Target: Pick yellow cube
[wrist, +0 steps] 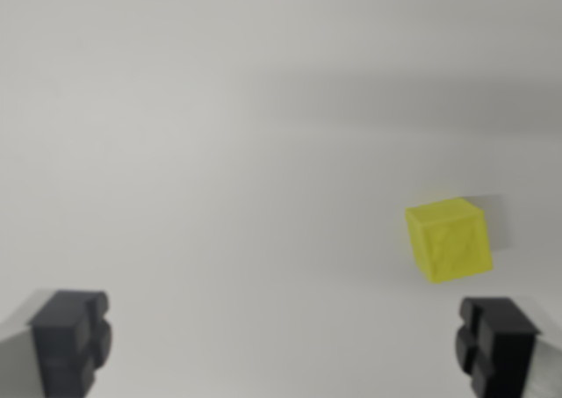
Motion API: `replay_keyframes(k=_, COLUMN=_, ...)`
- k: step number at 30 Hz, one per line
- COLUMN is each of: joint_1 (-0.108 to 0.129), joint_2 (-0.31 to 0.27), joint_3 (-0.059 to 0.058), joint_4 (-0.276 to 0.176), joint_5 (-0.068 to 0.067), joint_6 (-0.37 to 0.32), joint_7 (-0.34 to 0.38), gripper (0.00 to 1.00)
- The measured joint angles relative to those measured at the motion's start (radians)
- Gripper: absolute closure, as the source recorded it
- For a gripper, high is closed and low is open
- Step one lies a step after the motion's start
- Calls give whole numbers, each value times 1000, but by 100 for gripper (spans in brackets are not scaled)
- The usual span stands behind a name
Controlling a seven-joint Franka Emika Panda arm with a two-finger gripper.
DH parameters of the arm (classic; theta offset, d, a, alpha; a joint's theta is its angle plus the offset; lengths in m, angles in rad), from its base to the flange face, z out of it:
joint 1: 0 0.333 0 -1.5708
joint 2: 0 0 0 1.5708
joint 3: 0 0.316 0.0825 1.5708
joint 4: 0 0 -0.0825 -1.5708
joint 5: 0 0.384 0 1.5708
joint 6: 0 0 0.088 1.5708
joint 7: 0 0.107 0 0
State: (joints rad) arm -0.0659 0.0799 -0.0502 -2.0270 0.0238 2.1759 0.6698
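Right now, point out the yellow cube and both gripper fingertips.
yellow cube [448,240], wrist view, front face.
left-side fingertip [70,341], wrist view, dark pad.
right-side fingertip [496,345], wrist view, dark pad.

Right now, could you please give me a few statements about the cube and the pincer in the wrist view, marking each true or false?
1. The yellow cube sits toward the wrist view's right. True.
2. The pincer is shut on the cube. False: its fingers stand wide apart, nothing between them.
3. The cube rests on a plain pale surface. True.
4. The cube lies midway between the fingers. False: it lies near the finger on the wrist view's right, just above it in the picture.
5. A second cube lies beside the yellow one. False: only one cube shows.
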Motion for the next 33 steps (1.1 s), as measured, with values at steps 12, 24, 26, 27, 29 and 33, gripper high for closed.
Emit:
replay_keyframes(k=12, joint_1=-30, joint_2=18, joint_3=0, joint_4=-56, joint_5=4, joint_6=65, joint_7=-68, gripper=0)
replay_keyframes(k=24, joint_1=-61, joint_2=44, joint_3=0, joint_4=-103, joint_5=7, joint_6=130, joint_7=-137, gripper=0)
replay_keyframes(k=26, joint_1=-67, joint_2=49, joint_3=0, joint_4=-110, joint_5=8, joint_6=140, joint_7=-148, gripper=0)
replay_keyframes(k=27, joint_1=-69, joint_2=52, joint_3=0, joint_4=-114, joint_5=8, joint_6=146, joint_7=-154, gripper=0)
replay_keyframes(k=29, joint_1=-74, joint_2=57, joint_3=0, joint_4=-121, joint_5=9, joint_6=156, joint_7=-165, gripper=0)
replay_keyframes(k=33, joint_1=-85, joint_2=69, joint_3=0, joint_4=-133, joint_5=10, joint_6=178, joint_7=-189, gripper=0)
